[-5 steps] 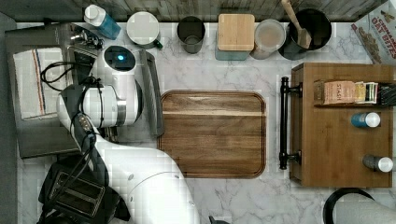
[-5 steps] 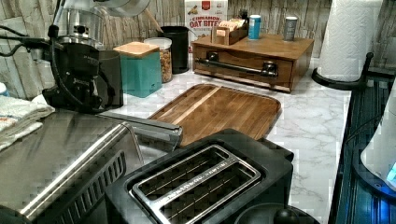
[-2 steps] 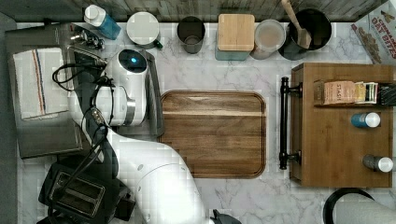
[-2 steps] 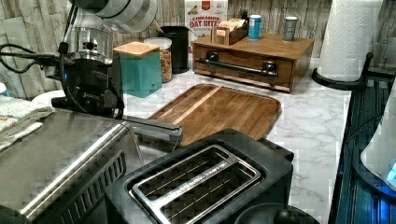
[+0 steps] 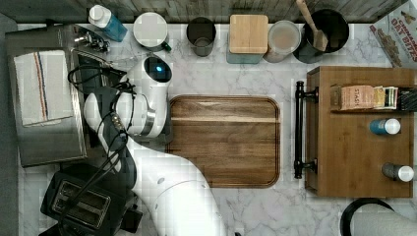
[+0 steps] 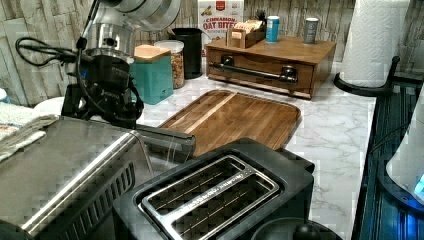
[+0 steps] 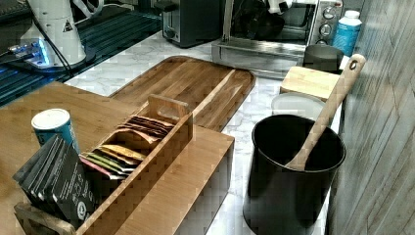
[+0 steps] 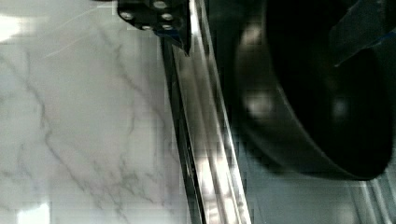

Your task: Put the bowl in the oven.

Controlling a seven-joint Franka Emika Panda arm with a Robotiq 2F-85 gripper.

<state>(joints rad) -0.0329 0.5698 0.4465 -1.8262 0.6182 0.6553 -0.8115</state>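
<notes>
- The bowl (image 8: 327, 93) shows in the wrist view as a round black shape close under the camera, above the oven's lowered glass door, past the bright steel edge of that door (image 8: 205, 140).
- A dark finger (image 8: 359, 28) of the pincer (image 8: 355, 32) crosses the bowl's rim in the wrist view, but the pincer is open and no longer holding the bowl by its rim, and the other finger shows by the door's steel edge.
- The oven (image 5: 46, 142) stands at the top view's left on the marble counter (image 5: 216, 78), with a striped towel (image 5: 39, 88) on its roof; its door (image 6: 165, 142) lies open toward the wooden tray (image 5: 223, 140).
- The arm's wrist (image 5: 145, 105) hangs over the open door, beside the oven mouth.
- Risks, as a judgement: an open finger could catch the rim, and a knock could let the bowl slide out onto the glass.
- Moving too low, the pincer could scrape the door edge or catch the rack.
- The loose cables (image 5: 113, 128) on the wrist could snag on the oven's front.
</notes>
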